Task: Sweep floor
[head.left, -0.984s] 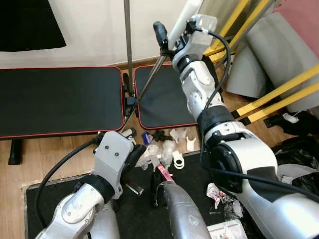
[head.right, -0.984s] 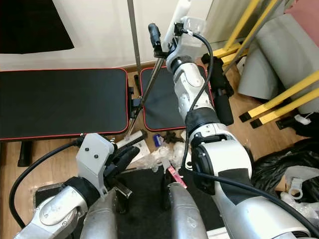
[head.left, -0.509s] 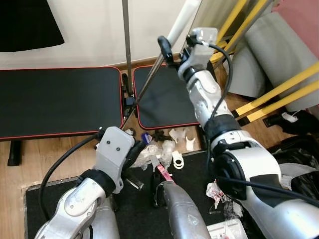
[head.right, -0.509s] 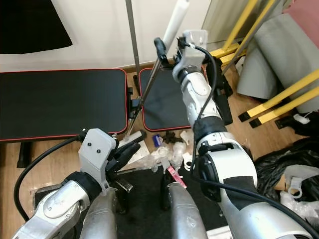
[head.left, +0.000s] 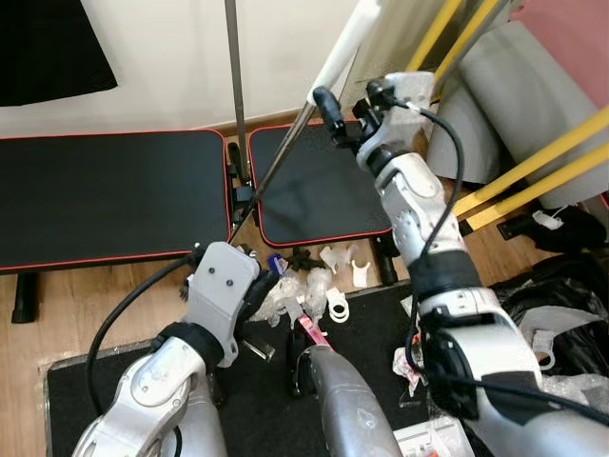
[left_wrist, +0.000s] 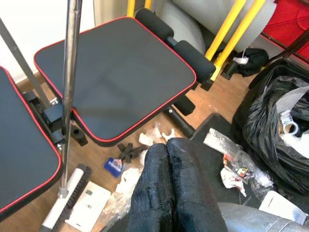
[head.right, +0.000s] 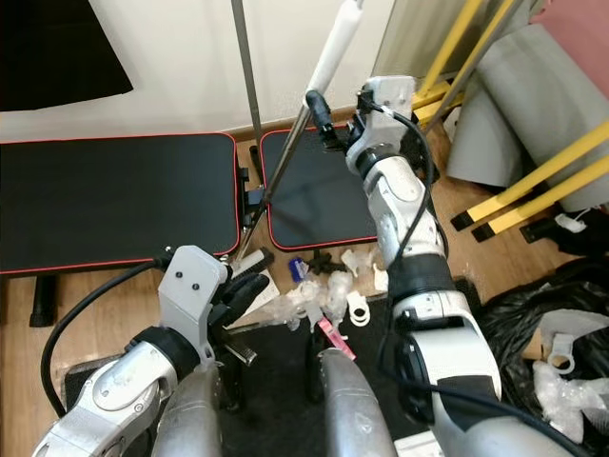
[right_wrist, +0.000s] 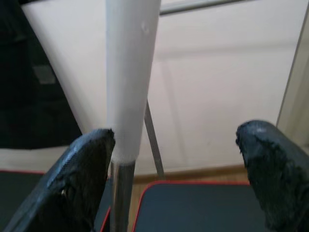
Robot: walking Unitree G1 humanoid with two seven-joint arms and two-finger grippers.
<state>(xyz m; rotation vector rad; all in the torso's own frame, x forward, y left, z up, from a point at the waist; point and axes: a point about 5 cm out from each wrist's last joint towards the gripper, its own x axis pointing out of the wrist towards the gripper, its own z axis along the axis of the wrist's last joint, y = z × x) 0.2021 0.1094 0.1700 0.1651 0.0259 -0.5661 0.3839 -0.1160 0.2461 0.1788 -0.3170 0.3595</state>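
Beside the upper end of the long metal broom handle with its white plastic grip (head.right: 328,52), the right gripper (right_wrist: 178,159) was raised, its two black fingers (right_wrist: 82,179) spread wide apart. One finger lay against the handle at the point where the white grip met the bare metal shaft; the other stood well clear, so the handle was touched but not clamped. The handle leaned at a slant, running down from the gripper to the white broom head with dark bristles (left_wrist: 67,198), which rested on the floor just beside the small black padded bench section with red piping (head.left: 314,190).

Low down, near that broom head, the left gripper (left_wrist: 166,188) had its fingers pressed together with nothing between them.

Close to the broom head, scattered white paper and plastic scraps (head.left: 319,286), a small blue packet (left_wrist: 115,165) and a white card (left_wrist: 89,205) lay on the light wooden floor (head.left: 57,305). A dark floor mat (head.left: 266,400) adjoined this litter, on the side away from the bench. A longer black padded bench section (head.left: 105,195) stood level with the small one, a thin upright metal pole (head.left: 233,86) rising between them. Beyond the benches ran a pale wall. Yellow metal bars (head.left: 533,167), grey padded rolls (head.left: 519,105) and a black rubbish bag (left_wrist: 277,125) stood on the far side of the small bench from the pole.
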